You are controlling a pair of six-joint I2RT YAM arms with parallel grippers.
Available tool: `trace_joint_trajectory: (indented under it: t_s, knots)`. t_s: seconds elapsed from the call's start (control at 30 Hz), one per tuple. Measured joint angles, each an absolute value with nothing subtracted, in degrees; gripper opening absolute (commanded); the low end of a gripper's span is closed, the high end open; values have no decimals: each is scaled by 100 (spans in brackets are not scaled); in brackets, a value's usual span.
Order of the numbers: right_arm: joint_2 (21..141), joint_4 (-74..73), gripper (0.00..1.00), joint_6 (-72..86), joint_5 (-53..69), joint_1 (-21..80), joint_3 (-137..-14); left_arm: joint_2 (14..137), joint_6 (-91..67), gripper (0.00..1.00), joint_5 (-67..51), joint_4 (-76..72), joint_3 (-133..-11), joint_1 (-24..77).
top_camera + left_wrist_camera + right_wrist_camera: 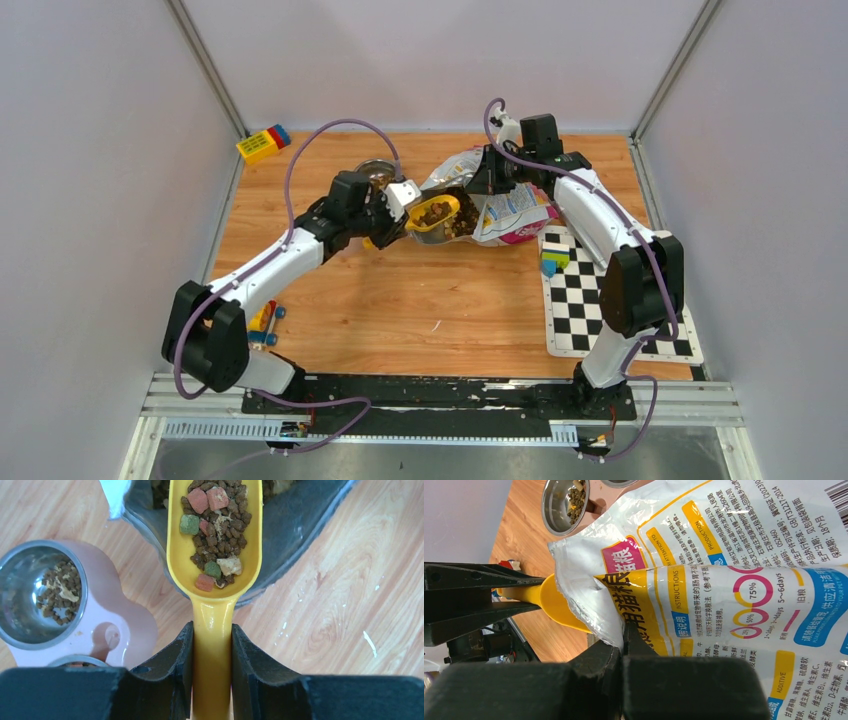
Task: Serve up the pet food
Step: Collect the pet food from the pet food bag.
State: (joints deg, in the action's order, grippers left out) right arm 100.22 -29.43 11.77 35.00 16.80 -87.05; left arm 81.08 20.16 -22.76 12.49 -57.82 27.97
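Observation:
Brown pet food (216, 535), mixed with red and green pieces, fills a yellow scoop (215, 587) whose bowl sits in the silver-lined mouth of the bag (295, 525). My left gripper (212, 647) is shut on the scoop's handle. The yellow-and-white bag (505, 208) lies at the back of the table. My right gripper (624, 642) is shut on its top edge, holding the mouth up. Left of the scoop, a pink double steel bowl (120, 625) holds some kibble (60, 592) in one cup. From above, the left gripper (402, 203) sits between bowl (377, 171) and bag.
A yellow, red and blue block (263, 143) lies at the back left corner. A checkerboard mat (600, 310) covers the right side, with a small block (553, 258) on its far end. Small toy pieces (265, 325) lie near the left arm's base.

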Motion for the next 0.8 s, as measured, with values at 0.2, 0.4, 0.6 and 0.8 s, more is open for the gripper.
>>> trace_joint_trajectory:
  t_s: [0.2,0.4,0.6,0.8]
  knots:
    - [10018,-2947,0,1175,3500,1680,-8702,7835,2121,0,-2290,1776,-5787,2797]
    - [10014,-2952,0,1170,3498,1680,-8702,7585,2276,0,-2300,2303,-5983,2797]
    - [9963,-2974,0,1149,3463,1680,-8689,7303,2381,0,-2263,2790,-6038,2749]
    - [9900,-2976,0,1144,3454,1680,-8621,7054,2401,0,-2261,3109,-6038,2456]
